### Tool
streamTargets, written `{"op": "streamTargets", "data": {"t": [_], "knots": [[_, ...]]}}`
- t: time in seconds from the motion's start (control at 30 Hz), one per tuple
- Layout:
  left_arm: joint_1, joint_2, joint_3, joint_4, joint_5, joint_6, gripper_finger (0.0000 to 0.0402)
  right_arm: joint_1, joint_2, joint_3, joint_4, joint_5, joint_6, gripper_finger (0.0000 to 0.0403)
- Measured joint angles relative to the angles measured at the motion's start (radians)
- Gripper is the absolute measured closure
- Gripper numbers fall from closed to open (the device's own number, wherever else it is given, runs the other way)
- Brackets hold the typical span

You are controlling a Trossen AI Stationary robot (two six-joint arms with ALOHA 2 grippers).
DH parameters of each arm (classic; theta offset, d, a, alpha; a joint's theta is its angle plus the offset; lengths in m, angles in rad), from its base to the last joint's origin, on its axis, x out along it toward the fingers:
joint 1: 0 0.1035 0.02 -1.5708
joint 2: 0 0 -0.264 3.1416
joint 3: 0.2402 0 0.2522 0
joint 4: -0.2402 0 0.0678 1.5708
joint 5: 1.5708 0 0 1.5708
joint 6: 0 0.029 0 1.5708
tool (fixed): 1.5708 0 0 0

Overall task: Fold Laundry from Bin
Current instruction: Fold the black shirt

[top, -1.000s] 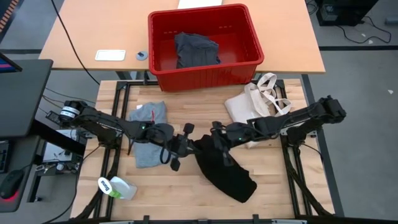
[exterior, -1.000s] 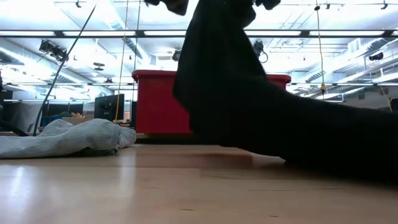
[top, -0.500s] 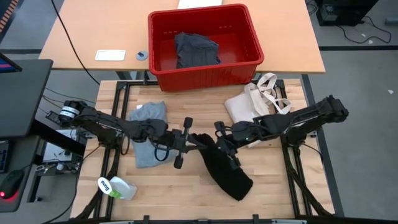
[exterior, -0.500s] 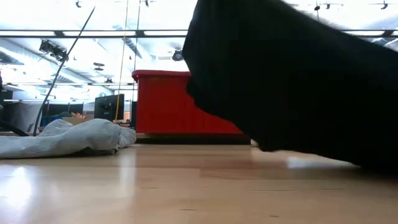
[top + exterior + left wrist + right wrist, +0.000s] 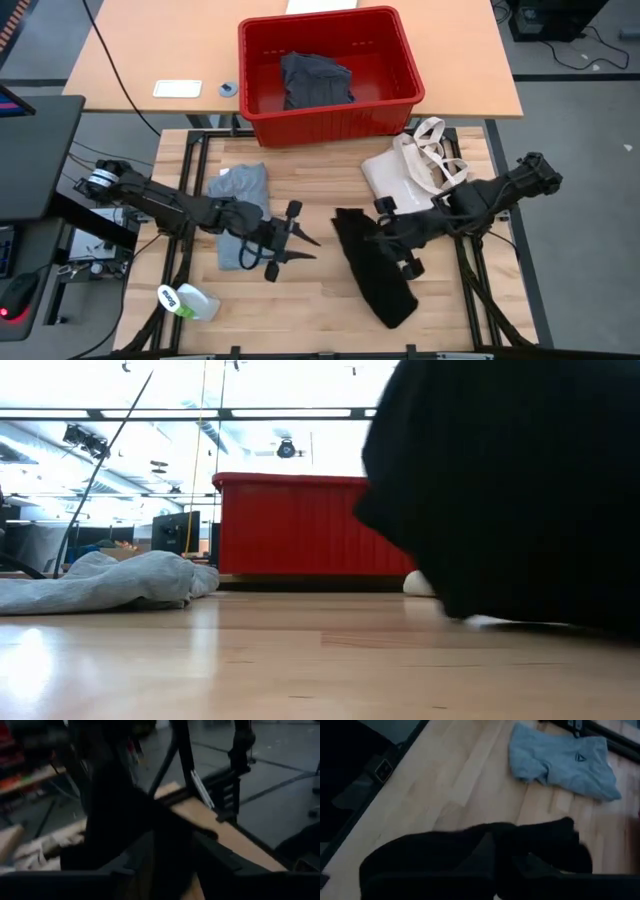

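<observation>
The black garment (image 5: 368, 265) stretches from mid-table toward the near edge, with my right gripper (image 5: 385, 236) shut on its far part. It fills the right of the low view as a black mass (image 5: 520, 490). My left gripper (image 5: 304, 248) hovers just left of it, open and holding nothing. The light grey T-shirt (image 5: 243, 186) lies crumpled on the table under my left arm and also shows in the right wrist view (image 5: 565, 760). The red bin (image 5: 330, 125) stands at the far edge with a dark grey garment (image 5: 315, 80) inside. My right gripper pinches a bunched fold of the black garment near its far end (image 5: 520, 842) between its two fingers. The fingers come from the table's right, slanting down. The held part is raised, and the garment droops from it to its near end (image 5: 392, 300), which lies on the table.
A cream tote bag (image 5: 415, 165) lies far right, behind my right arm. A white and green bottle (image 5: 185, 300) lies at the near left corner. Bare wood shows between the two grippers and in front of the bin.
My left gripper has opened, let go of the black garment and risen a little. My right gripper has risen and gone toward the right edge, taking the garment's far part along. The whole garment has shifted right, away from the T-shirt.
</observation>
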Motion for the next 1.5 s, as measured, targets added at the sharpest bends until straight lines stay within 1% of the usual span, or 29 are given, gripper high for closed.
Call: {"op": "streamTargets", "data": {"t": [0.07,0.17,0.3,0.43,0.57,0.63,0.7,0.8,0.93,0.97,1.13,1.23,1.4,1.5], "knots": [[0.009,0.017,0.000,-0.024,-0.019,-0.035,0.0255,0.023,0.000,0.012,0.006,-0.007,0.011,0.0379],[0.035,0.057,0.000,-0.038,-0.045,-0.107,0.0249,0.053,0.000,0.020,0.052,-0.028,-0.003,0.0384],[0.079,0.110,0.000,-0.005,-0.046,-0.219,0.0248,0.079,0.000,0.020,0.075,-0.058,-0.015,0.0392],[0.115,0.174,0.000,0.001,-0.040,-0.309,0.0248,0.108,0.000,0.020,0.109,-0.068,-0.016,0.0385],[0.128,0.224,0.000,0.040,0.033,-0.318,0.0248,0.135,0.001,0.042,0.111,-0.068,-0.017,0.0382],[0.128,0.245,-0.001,0.051,0.078,-0.326,0.0248,0.151,0.001,0.063,0.112,-0.045,-0.018,0.0384],[0.126,0.264,-0.001,0.087,0.124,-0.336,0.0248,0.168,0.001,0.085,0.115,-0.020,-0.018,0.0386],[0.126,0.296,-0.001,0.162,0.194,-0.360,0.0248,0.190,0.001,0.107,0.118,-0.017,-0.038,0.0385],[0.125,0.326,-0.001,0.248,0.316,-0.385,0.0248,0.209,0.001,0.111,0.127,0.018,-0.050,0.0385],[0.123,0.329,-0.001,0.271,0.332,-0.387,0.0248,0.212,0.001,0.111,0.125,0.025,-0.048,0.0385],[0.116,0.330,-0.001,0.326,0.345,-0.394,0.0248,0.216,0.001,0.111,0.127,0.033,-0.042,0.0385],[0.117,0.330,-0.001,0.353,0.343,-0.396,0.0248,0.216,0.001,0.111,0.135,0.058,-0.043,0.0385],[0.113,0.330,-0.001,0.336,0.342,-0.400,0.0248,0.216,0.001,0.111,0.135,0.091,-0.043,0.0385],[0.111,0.330,-0.001,0.319,0.342,-0.393,0.0248,0.216,0.001,0.111,0.136,0.089,-0.034,0.0385]]}}
